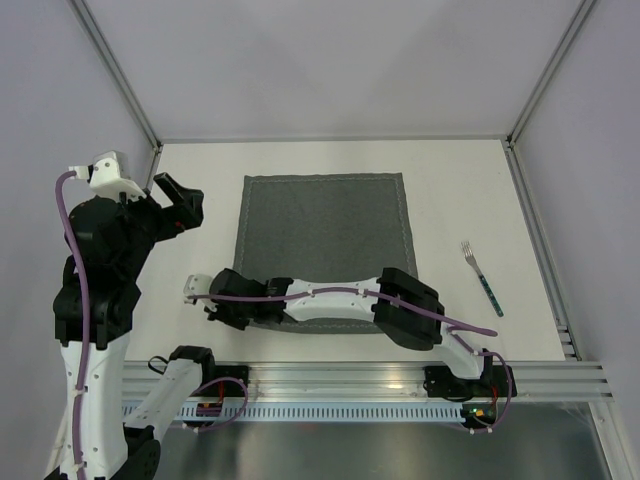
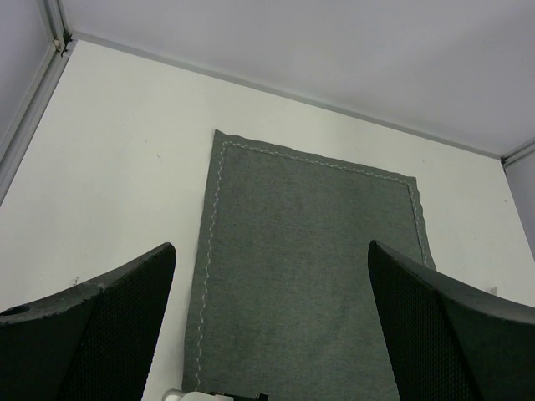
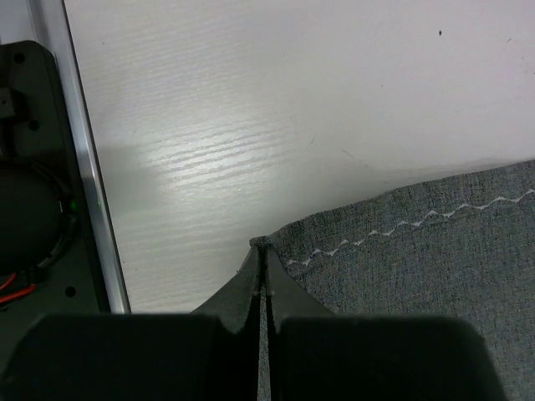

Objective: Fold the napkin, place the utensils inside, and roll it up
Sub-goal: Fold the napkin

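Two arms hold unlike poses. The right arm (image 1: 330, 298) stretches low and leftward over the napkin's (image 1: 325, 235) near hem. The right pincer (image 3: 262, 251) is pinched tight on the cloth's near-left corner. The left arm (image 1: 100, 260) stands raised at the desk's (image 1: 460, 190) left, and the left pincer (image 2: 269, 251) gapes wide, holding nothing. The napkin lies flat mid-desk, dark grey with pale zigzag hem stitching. The fork (image 1: 482, 278) lies apart to its right, diagonal, with its tines far-left and its teal handle near-right.

Three cameras share the napkin (image 1: 325, 240).
Overhead looks steeply down; left wrist stands off, right wrist hugs a corner.
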You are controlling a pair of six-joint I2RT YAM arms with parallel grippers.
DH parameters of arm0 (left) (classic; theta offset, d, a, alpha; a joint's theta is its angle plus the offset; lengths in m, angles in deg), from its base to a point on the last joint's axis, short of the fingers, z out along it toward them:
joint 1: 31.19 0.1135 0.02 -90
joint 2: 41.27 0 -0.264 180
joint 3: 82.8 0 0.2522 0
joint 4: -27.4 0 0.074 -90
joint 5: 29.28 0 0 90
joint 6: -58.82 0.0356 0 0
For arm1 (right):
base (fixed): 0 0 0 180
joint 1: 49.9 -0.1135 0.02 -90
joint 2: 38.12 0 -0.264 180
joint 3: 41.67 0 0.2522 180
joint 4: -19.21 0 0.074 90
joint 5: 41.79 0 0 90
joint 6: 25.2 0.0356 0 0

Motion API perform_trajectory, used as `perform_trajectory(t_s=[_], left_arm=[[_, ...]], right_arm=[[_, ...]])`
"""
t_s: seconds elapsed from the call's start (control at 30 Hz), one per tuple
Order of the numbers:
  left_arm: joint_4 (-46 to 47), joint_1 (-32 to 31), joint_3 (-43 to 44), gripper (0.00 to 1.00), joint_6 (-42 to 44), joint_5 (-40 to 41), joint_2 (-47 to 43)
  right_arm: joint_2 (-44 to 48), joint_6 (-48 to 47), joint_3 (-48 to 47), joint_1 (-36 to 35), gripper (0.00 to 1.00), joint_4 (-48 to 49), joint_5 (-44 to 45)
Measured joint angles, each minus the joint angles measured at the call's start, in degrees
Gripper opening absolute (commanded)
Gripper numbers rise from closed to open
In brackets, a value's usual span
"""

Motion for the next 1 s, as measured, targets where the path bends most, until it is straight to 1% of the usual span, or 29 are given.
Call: perform_trajectory(t_s=[0.33, 0.5, 0.63, 0.83, 1.0], left_arm=[[0.0, 0.0, 0.0, 1.0, 0.0, 0.1, 0.0], [0.0, 0.0, 0.0, 1.0, 0.0, 0.0, 0.4], [0.4, 0.0, 0.0, 1.0, 0.0, 0.0, 1.3], [1.4, 0.0, 0.0, 1.0, 0.0, -0.4, 2.9], [2.6, 0.0, 0.0, 1.0, 0.0, -0.9, 4.2]], right_arm=[[0.1, 0.6, -3.0, 0.7, 0.01, -1.3, -0.3], [0.7, 0.8, -2.9, 2.9, 0.0, -2.0, -0.5], [3.1, 0.8, -1.7, 6.9, 0.0, -2.8, -1.4], [7.4, -0.8, 0.4, 15.1, 0.0, -3.6, -2.1], [8.1, -3.2, 0.6, 22.3, 0.0, -4.3, -2.0]])
